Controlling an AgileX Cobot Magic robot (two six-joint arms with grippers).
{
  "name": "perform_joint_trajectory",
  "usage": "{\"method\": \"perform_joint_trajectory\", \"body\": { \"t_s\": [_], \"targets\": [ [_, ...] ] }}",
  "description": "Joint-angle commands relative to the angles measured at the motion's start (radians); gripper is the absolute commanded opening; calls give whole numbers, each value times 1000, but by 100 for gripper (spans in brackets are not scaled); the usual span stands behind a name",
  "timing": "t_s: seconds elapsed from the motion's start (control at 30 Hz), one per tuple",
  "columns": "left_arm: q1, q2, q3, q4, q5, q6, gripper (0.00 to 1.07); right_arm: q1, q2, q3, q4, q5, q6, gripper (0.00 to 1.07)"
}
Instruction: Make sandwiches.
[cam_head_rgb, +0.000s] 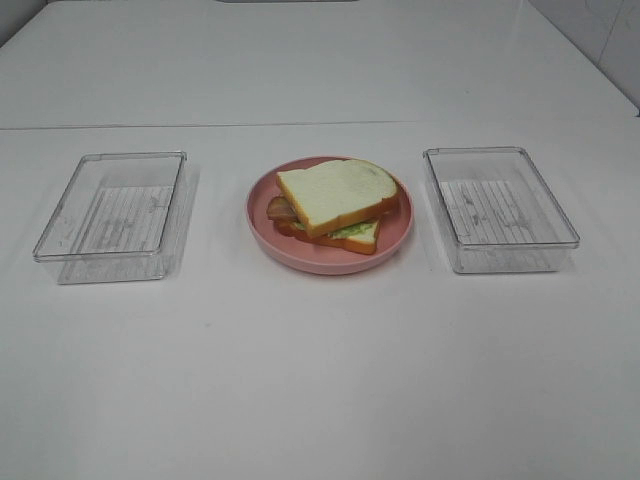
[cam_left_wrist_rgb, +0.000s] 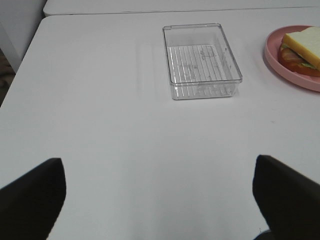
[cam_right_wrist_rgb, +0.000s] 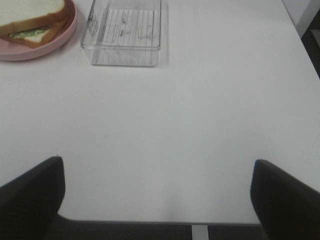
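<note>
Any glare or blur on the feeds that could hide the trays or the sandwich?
Exterior high: even, soft light, faint shadows beside the left tray and right tray, whose clear walls read faintly; sandwich sharp. Left wrist: mild sheen on the table, fingers dark. Right wrist: slightly soft, washed out.

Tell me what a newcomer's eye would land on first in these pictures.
First the sandwich, the one spot of colour: white bread with lettuce and bacon showing between the slices, stacked on a pink plate at the middle of the white table. Next, the two clear trays flanking it, the left tray and the right tray, both holding nothing. Both grippers, left and right, stand open, well short of everything.
</note>
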Motion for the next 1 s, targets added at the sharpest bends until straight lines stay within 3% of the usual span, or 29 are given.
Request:
{"method": "perform_joint_trajectory", "body": {
  "t_s": [0.03, 1.0],
  "targets": [
    [2, -13, 2, -4, -7, -4, 94, -3, -36, 8, 17, -25, -31, 99],
    [2, -9, 2, -4, -7, -4, 93, -3, -37, 8, 17, -25, -31, 99]
  ]
}}
